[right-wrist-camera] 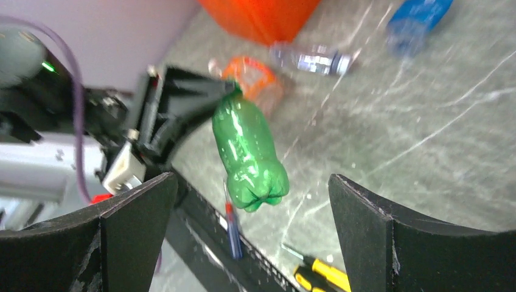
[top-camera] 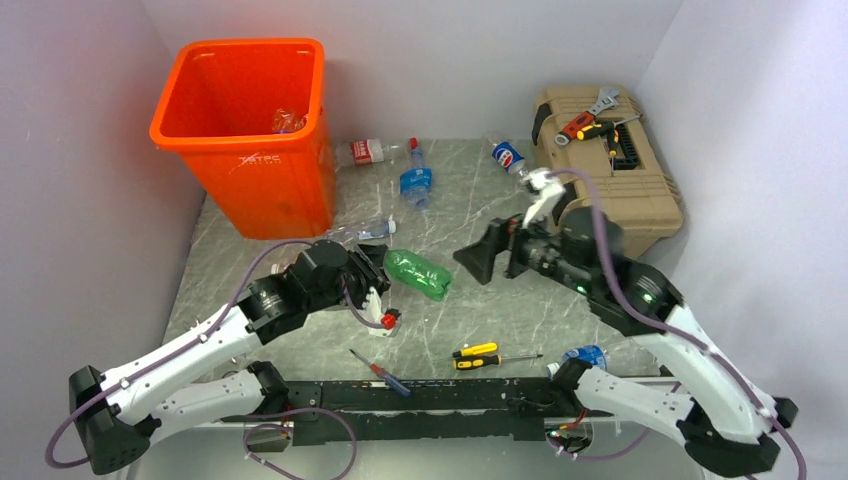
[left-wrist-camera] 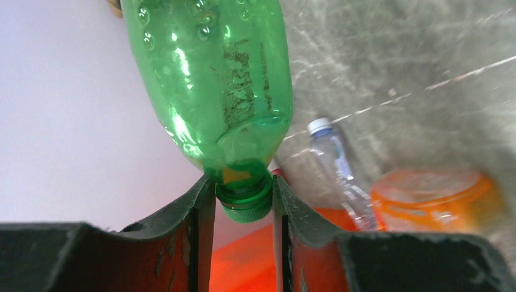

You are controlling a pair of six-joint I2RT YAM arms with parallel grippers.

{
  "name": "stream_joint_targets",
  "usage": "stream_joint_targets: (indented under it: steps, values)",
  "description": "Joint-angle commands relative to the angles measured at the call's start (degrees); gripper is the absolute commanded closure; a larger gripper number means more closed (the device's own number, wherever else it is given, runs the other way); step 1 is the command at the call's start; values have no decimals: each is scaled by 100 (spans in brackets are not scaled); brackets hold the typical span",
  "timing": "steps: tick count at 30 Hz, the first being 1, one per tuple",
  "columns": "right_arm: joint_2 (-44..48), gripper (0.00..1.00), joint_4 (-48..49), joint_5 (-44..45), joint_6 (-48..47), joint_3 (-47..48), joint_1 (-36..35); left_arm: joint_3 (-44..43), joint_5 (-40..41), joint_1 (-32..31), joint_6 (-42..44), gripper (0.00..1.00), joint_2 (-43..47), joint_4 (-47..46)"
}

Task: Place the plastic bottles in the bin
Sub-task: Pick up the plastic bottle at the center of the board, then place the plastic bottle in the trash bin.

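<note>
From above, the left pincer (top-camera: 383,263) is closed on the cap end of the green bottle (top-camera: 420,273), which lies sideways over the middle of the table (top-camera: 560,320), its base pointing at the right pincer (top-camera: 478,262). That pincer stands wide apart just beside the base, touching nothing. The orange bin (top-camera: 270,190) sits in the far left corner, well apart from the held bottle, with one bottle in the bin (top-camera: 288,121). A clear bottle (top-camera: 360,229) lies near the bin's foot; a red-labelled bottle (top-camera: 372,151), a blue bottle (top-camera: 415,181) and a blue-labelled bottle (top-camera: 510,157) lie farther back. The tan toolbox (top-camera: 640,190) is at far right, and a yellow screwdriver (top-camera: 480,355) lies near the front edge

In the left wrist view, the left pincer (left-wrist-camera: 243,190) grips the green cap (left-wrist-camera: 246,204) narrowly, one finger on each side, and the green bottle (left-wrist-camera: 213,79) reaches away from it. Beyond lie a white-capped clear bottle (left-wrist-camera: 338,164) and an orange-labelled bottle (left-wrist-camera: 438,194)

In the right wrist view, the right pincer (right-wrist-camera: 251,177) gapes wide, both fingers (right-wrist-camera: 377,225) clear of the green bottle (right-wrist-camera: 249,152), whose lobed base shows between them. The left pincer (right-wrist-camera: 228,91) holds its far end, and the bin (right-wrist-camera: 261,15) is beyond
</note>
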State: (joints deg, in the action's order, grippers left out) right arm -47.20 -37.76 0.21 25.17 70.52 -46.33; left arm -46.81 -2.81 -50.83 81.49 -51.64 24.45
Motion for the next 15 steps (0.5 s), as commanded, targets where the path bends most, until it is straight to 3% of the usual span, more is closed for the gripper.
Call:
stream_joint_targets:
  steps: [1,4,15]
  values:
    - [-344,0,-338,-1107,-341,-196,-9,-44,189,-89,1734,100,81,-801]
    - [-571,0,-120,-1791,-360,-459,-4,-75,78,-170,1936,100,95,-797]
    - [-1305,0,397,-2334,-441,-763,1,-206,-108,-458,2397,100,119,-392]
